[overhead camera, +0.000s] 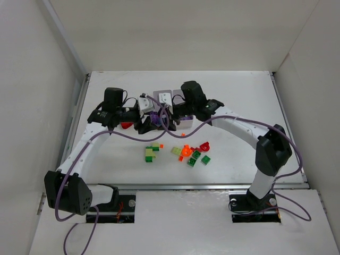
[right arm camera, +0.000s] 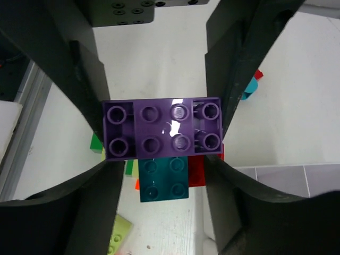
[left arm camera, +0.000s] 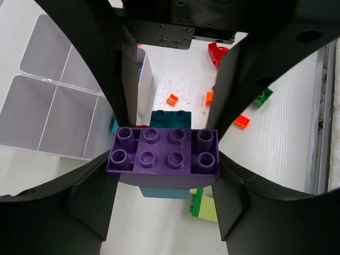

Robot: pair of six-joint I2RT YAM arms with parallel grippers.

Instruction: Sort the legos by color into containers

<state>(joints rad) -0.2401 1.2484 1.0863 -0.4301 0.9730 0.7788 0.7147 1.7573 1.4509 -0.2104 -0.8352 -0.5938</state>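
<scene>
A purple two-by-four brick [left arm camera: 163, 151] with a teal brick [left arm camera: 170, 118] stuck beneath it hangs above the table between both grippers. My left gripper [left arm camera: 164, 170] is shut on its ends, and my right gripper [right arm camera: 162, 156] grips the same purple brick [right arm camera: 162, 130] from the opposite side, with the teal brick [right arm camera: 163, 178] below. In the top view the left gripper [overhead camera: 147, 124] and right gripper [overhead camera: 169, 120] meet at this brick [overhead camera: 155, 118]. The white divided container [left arm camera: 53, 106] lies beside them, mostly hidden in the top view [overhead camera: 186, 125]. I can see that several of its compartments are empty.
Loose bricks lie near the front: a green and yellow-green cluster [overhead camera: 151, 153], a yellow-green brick [overhead camera: 176, 151], orange [overhead camera: 186, 151], red [overhead camera: 204, 145] and green [overhead camera: 194, 158]. A red brick [overhead camera: 126, 125] sits under the left arm. White walls enclose the table.
</scene>
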